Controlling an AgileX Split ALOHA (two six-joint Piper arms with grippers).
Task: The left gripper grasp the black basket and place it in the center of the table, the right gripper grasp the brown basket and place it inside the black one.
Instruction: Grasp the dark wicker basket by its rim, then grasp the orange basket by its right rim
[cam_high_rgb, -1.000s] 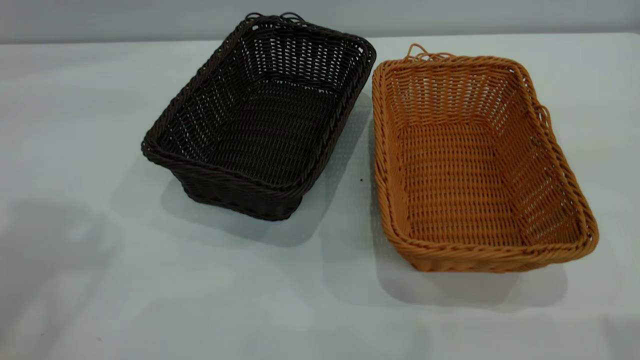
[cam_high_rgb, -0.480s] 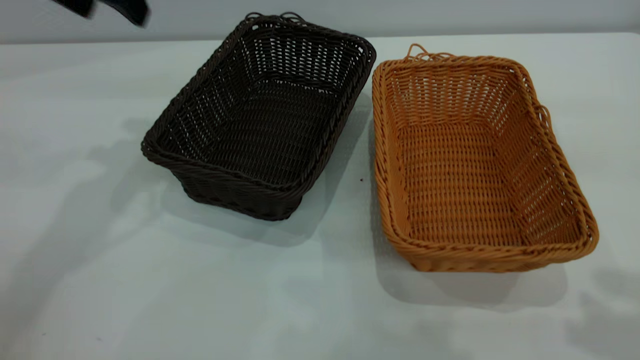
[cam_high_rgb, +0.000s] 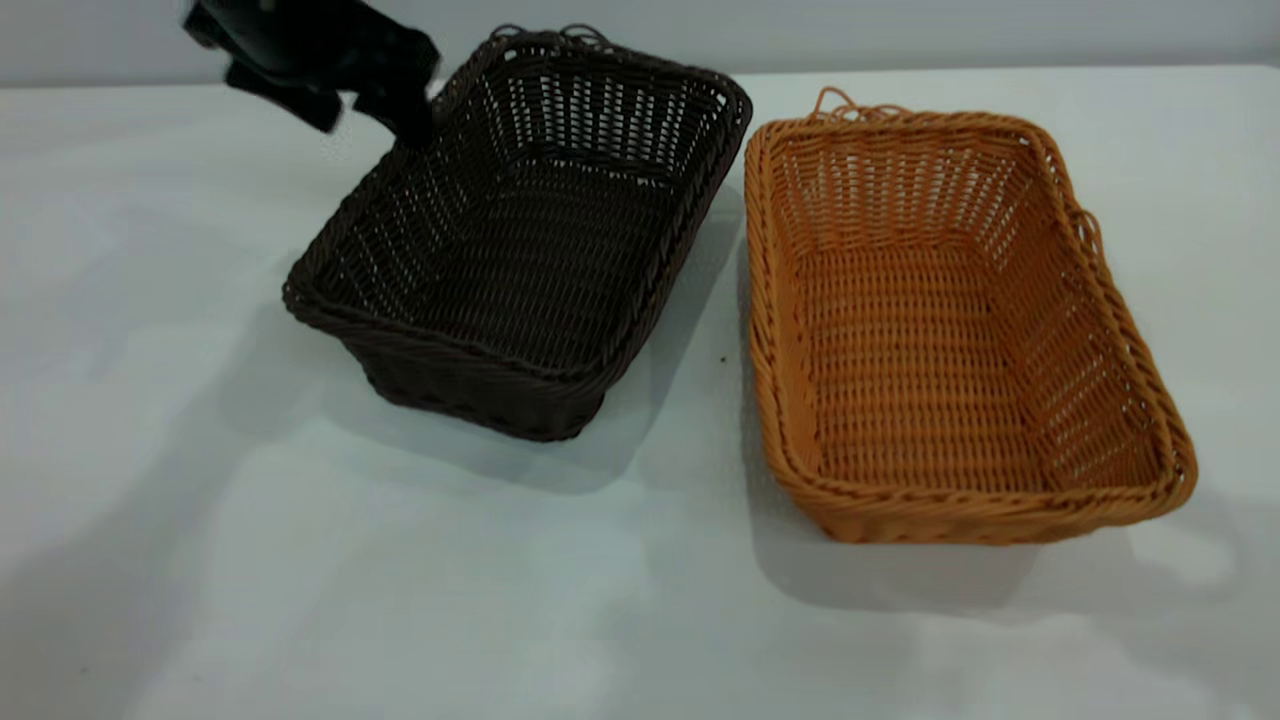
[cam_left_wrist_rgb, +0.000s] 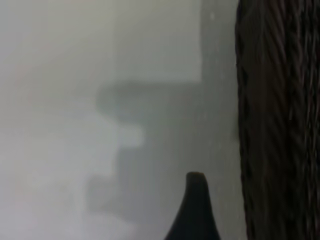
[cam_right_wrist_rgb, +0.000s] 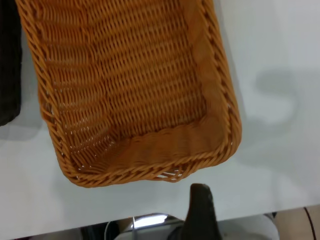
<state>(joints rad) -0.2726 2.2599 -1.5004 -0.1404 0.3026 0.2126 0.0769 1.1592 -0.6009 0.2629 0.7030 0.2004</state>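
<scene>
We find the black basket sitting on the table, left of centre and toward the far side, turned at a slant so that its far end leans to the right. Its braided rim is whole all round, and small wire loops stand up at the far end. Just beside it on the right lies the brown basket, also flat on the tabletop, mouth up, with loose strand loops at its far rim and along its right side. The two rims come very close at the far ends; we cannot tell whether they touch. Nearer to us a wedge of bare table opens between them.

The left gripper hangs over the far left edge of the black basket, its dark fingers pointing down at the rim. From the outside we see two fingers with a gap between them, so we take them as spread apart, one next to the braid. In the left wrist view a single fingertip shows over the table, just beside the outer wall of the black basket, not clamped on it.

In the right wrist view the brown basket fills most of the frame, with one dark fingertip beyond one of its short ends, clear of the rim. We cannot tell whether that claw is apart or together.
</scene>
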